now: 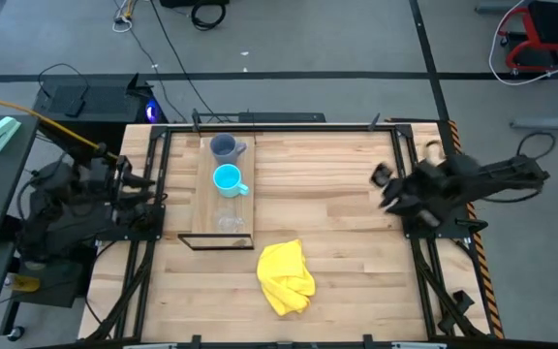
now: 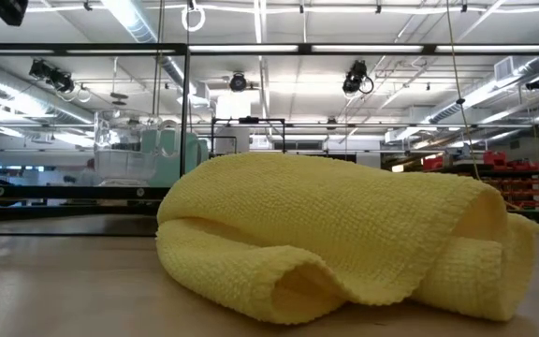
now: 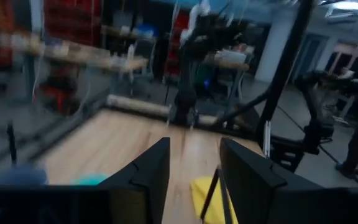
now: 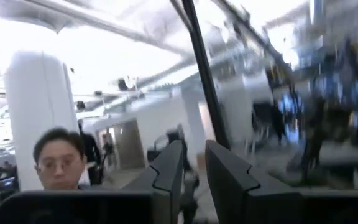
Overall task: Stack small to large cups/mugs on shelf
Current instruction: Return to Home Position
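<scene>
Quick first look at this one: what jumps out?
The crumpled yellow cloth at the front middle of the table fills the low view. The bright cyan mug stands on the shelf between the grey-blue mug and the clear cup. The left end effector and right end effector hang empty at the table's sides.

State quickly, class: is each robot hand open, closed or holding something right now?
Left hand: open, holding nothing.
Right hand: open by a narrow gap, holding nothing.
</scene>
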Robot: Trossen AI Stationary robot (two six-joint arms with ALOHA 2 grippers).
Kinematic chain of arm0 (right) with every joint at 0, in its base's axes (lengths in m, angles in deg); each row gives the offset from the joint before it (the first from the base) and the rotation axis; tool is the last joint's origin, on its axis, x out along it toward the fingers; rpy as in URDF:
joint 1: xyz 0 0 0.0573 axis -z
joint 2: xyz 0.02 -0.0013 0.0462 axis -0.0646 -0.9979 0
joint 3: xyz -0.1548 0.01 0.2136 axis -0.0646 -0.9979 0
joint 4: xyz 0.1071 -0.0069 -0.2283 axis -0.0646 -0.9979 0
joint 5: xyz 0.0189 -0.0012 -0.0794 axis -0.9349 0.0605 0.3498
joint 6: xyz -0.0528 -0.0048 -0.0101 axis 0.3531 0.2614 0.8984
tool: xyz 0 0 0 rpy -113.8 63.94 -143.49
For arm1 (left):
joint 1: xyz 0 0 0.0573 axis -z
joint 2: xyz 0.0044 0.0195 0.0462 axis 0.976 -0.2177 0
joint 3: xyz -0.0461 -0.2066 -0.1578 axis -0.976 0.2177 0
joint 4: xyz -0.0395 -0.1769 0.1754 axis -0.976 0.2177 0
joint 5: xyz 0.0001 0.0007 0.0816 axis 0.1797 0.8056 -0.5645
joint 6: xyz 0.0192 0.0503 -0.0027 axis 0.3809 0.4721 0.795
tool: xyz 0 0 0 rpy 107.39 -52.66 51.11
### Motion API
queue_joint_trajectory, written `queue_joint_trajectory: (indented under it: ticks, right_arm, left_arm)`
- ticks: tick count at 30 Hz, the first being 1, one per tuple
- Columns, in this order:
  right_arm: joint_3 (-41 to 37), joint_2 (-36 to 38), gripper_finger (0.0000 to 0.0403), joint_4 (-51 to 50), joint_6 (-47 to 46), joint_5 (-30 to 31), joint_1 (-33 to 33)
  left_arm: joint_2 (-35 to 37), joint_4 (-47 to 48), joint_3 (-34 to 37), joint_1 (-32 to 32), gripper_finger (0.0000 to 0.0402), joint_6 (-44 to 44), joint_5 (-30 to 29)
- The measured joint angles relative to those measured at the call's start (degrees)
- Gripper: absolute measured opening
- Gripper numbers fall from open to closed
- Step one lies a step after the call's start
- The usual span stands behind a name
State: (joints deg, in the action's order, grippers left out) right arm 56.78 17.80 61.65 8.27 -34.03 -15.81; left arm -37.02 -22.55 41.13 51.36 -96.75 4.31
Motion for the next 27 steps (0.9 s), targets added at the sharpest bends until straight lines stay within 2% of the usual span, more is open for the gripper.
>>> queue_joint_trajectory:
  ticks: [9,14,19,23,27]
  right_arm:
    - [0.0,18.6,0.0077,-11.7,6.0,0.9,2.0]
    - [0.0,24.6,0.0077,-16.5,7.5,1.4,2.0]
    - [-0.2,30.0,0.0077,-22.3,8.0,4.7,2.0]
    - [-5.2,32.3,0.0077,-19.8,7.1,5.8,2.0]
    - [-13.6,33.0,0.0077,-10.2,5.3,6.4,2.0]
  left_arm:
    - [0.1,-4.9,0.5,0.6,0.0140,2.2,1.4]
    - [0.1,-13.1,2.7,0.9,0.0147,1.3,1.4]
    - [0.1,-15.5,7.3,0.9,0.0153,-0.8,3.2]
    - [0.1,-16.9,10.6,0.9,0.0150,-2.2,3.0]
    - [0.1,-19.7,9.9,0.9,0.0143,-1.6,1.0]
